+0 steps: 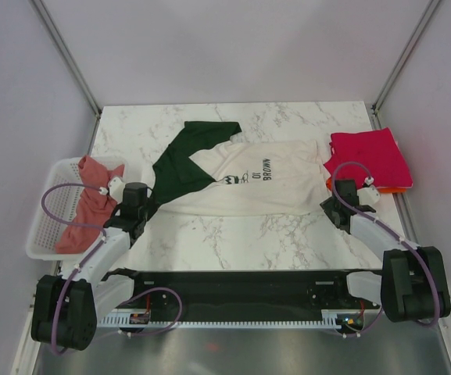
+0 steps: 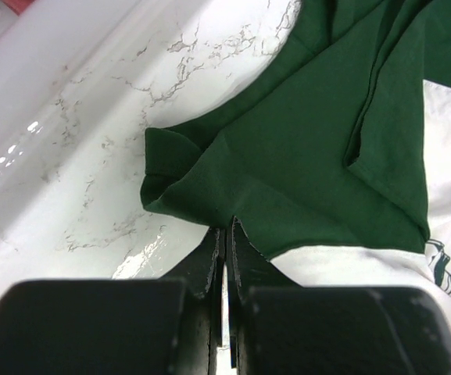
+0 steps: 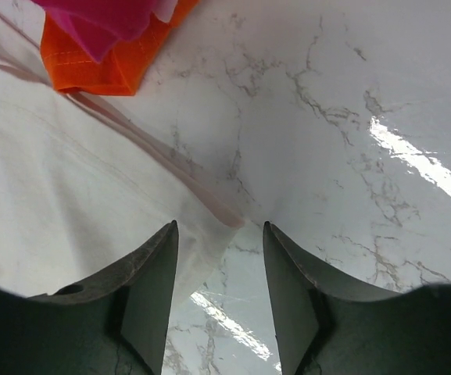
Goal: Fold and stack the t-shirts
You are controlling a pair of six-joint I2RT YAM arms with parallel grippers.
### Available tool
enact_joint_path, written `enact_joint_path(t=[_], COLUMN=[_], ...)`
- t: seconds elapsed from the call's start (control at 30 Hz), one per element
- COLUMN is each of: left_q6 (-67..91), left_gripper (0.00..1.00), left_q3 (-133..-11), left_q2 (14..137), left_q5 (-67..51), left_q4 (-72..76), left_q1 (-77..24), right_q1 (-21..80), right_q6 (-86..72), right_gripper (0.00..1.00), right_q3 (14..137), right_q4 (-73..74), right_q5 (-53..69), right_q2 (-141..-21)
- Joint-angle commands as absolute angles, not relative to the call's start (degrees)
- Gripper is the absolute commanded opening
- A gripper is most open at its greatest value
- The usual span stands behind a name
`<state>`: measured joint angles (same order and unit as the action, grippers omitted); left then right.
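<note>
One cream t-shirt, left gripper clamped on its green sleeve, right gripper apart at its hem.

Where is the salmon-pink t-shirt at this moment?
In the top view, the salmon-pink t-shirt lies at the left, draped in the white basket, left of the cream t-shirt.

1. Cream tee: spread out at centre, black "BROWN" print facing up, with a dark green sleeve folded across its left part.
2. Salmon-pink tee: crumpled, draped in the white lattice basket at far left.
3. Magenta tee: folded, lying on the orange tee, of which only an edge shows; the stack lies just beside the cream tee's right side.
</note>
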<state>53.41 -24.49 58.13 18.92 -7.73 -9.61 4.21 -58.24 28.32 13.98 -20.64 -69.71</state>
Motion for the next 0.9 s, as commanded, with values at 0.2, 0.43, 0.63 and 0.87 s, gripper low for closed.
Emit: enact_joint_path(t=[0.2,0.43,0.63,0.87], left_q6=[51.15,50.71,49.83,49.66], left_gripper=[0.02,0.02,0.02,0.02], left_q3=[-23.38,-23.47,-25.66,-33.74], left_q2=[57.83,58.01,57.74,58.89], left_q5=[20.39,20.57,20.74,22.42], left_q4=[-5.36,-5.45,-7.02,-13.44], left_q1=[-9.32,-9.32,-9.32,-7.65], right_q1=[5.89,4.92,4.92,4.75], right_q6=[-58.71,-58.18,-57.83,-56.6], right_gripper=[0.38,0.0,0.0,0.0], right_q3=[30.14,33.48,35.24,41.31], right_q4=[12.04,14.06,18.27,24.26], right_q5=[-23.98,-25.22,-30.14,-36.29], right_q2=[-73.99,-77.96,-68.65,-61.62])
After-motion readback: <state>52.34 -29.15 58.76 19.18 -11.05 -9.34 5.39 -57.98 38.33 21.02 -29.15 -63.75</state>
